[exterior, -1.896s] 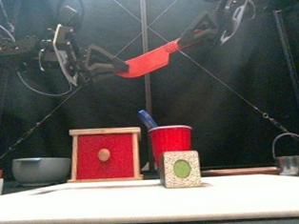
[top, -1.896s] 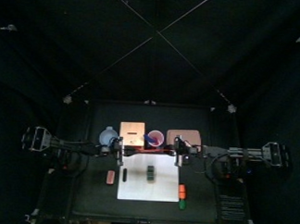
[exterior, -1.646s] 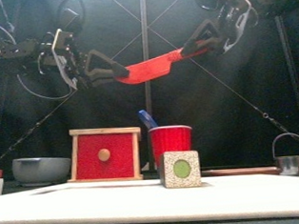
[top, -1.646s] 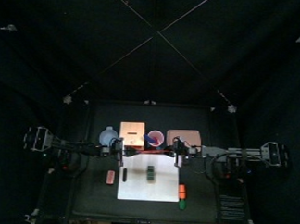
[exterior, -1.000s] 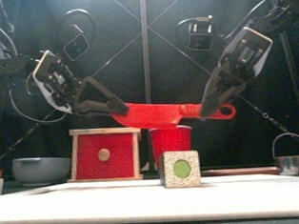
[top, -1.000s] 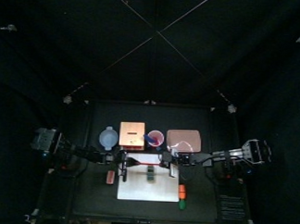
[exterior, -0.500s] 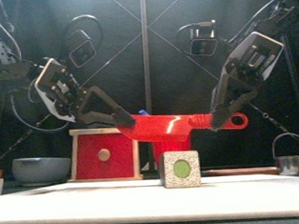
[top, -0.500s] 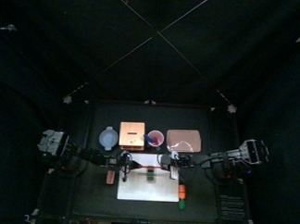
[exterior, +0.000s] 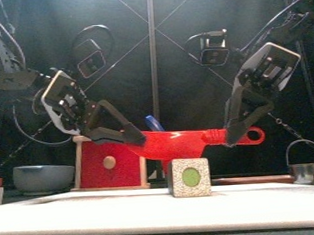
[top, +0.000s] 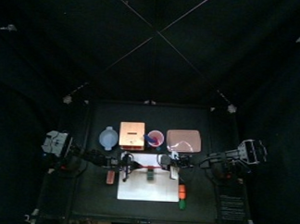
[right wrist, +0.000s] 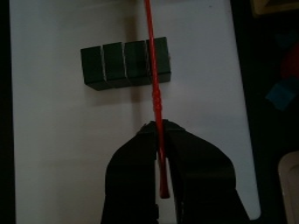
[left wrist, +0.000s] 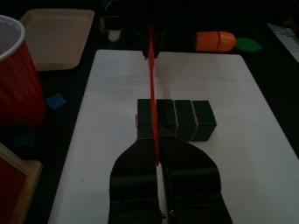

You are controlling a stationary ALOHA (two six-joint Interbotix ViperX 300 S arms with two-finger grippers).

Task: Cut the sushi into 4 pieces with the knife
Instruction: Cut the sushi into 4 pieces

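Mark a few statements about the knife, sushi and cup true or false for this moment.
1. The left claw and right claw each grip one end of the red knife. True.
2. The sushi roll is already split into separate pieces. False: its blocks sit joined in one row.
3. The sushi roll lies on the white cutting board. True.
4. The red cup lies tipped over on the board. False: it stands upright beside the board.

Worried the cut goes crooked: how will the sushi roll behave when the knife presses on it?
The sushi roll shows seams between its blocks, so it will likely split there, not bend. Lying loose on the smooth white board, it may slide or twist. Its square end face suggests it should not roll.
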